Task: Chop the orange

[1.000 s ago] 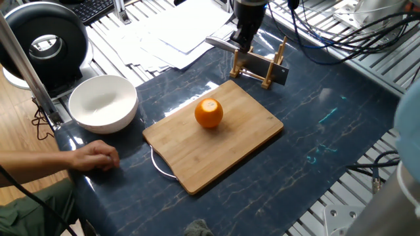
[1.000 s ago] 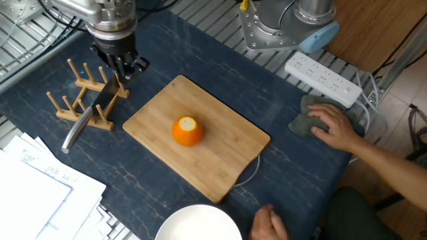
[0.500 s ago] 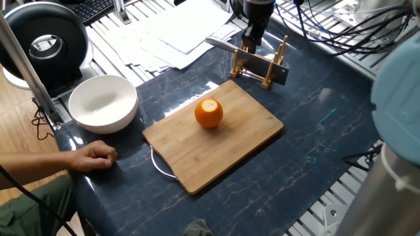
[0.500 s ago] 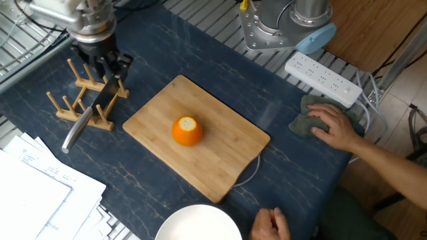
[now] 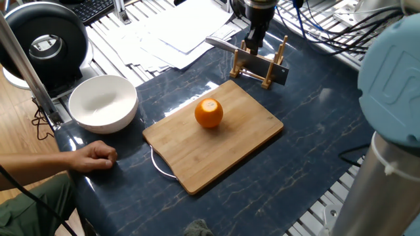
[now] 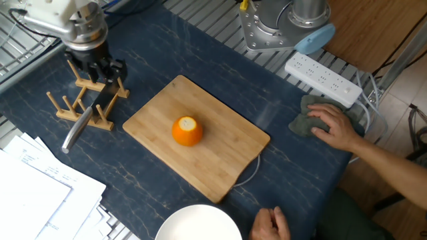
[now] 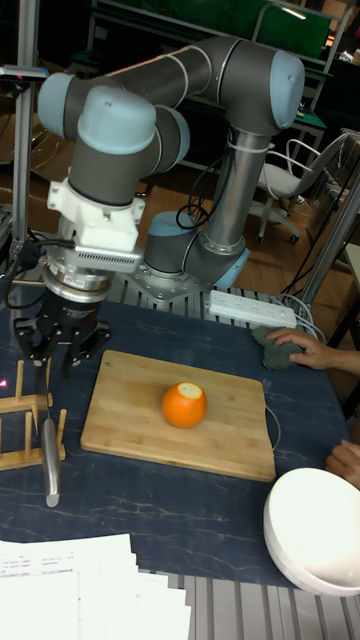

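Observation:
The orange [image 5: 209, 113] [image 6: 187, 131] [image 7: 185, 404] stands whole, pale cut top up, in the middle of a wooden cutting board [image 5: 226, 152] [image 6: 223, 162] [image 7: 125, 420]. A knife [image 5: 268, 69] [image 6: 101, 104] [image 7: 50, 462] with a silver handle and a steel blade rests in a small wooden rack [image 5: 249, 65] [image 6: 67, 107] beside the board. My gripper [image 5: 252, 47] [image 6: 100, 73] [image 7: 52, 352] hangs open just above the rack, over the knife's blade, with nothing between its fingers.
A white bowl [image 5: 103, 101] [image 6: 198, 225] [image 7: 315, 530] sits beside the board. A person's hands [image 5: 92, 157] [image 6: 330, 123] rest on the table, one on a grey cloth [image 6: 301, 120]. Papers [image 6: 33, 193] and a power strip [image 6: 323, 75] lie near the table's edges.
My gripper has shifted sideways above the rack, away from the board's corner, and now hangs over the knife's blade. The orange and the knife have not moved.

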Robot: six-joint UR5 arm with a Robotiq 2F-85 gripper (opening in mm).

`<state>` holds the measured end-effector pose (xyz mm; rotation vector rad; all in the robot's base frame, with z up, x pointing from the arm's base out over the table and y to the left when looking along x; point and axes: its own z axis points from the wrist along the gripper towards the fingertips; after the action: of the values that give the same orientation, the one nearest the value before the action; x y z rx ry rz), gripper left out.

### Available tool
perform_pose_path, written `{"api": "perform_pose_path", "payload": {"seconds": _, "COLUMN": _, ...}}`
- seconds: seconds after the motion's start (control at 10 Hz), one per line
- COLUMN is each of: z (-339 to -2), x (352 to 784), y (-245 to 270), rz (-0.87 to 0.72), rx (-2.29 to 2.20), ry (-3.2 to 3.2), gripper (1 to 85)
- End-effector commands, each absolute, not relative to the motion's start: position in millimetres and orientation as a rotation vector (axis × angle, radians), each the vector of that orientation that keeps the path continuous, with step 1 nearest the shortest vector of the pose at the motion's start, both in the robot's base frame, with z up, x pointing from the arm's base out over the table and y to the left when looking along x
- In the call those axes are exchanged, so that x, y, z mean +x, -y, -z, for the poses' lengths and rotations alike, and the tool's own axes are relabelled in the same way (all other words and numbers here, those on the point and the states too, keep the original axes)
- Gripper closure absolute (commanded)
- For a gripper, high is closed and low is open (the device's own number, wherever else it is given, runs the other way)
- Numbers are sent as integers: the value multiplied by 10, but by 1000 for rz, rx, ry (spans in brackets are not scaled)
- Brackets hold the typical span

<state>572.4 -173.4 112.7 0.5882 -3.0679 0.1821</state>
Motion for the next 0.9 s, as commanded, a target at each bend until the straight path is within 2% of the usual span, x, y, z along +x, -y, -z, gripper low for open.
{"api": "perform_pose_path", "payload": {"seconds": 0.0, "z": -993, "x": 5782, "y": 1796, "rz": -183, "rx": 585, "ry": 3074, "gripper": 493}}
{"api": "perform_pose_path", "payload": {"seconds": 0.8, "z": -794, "x": 5779, "y": 1734, "rz": -173, "rx": 563, "ry": 3084, "gripper": 523}}
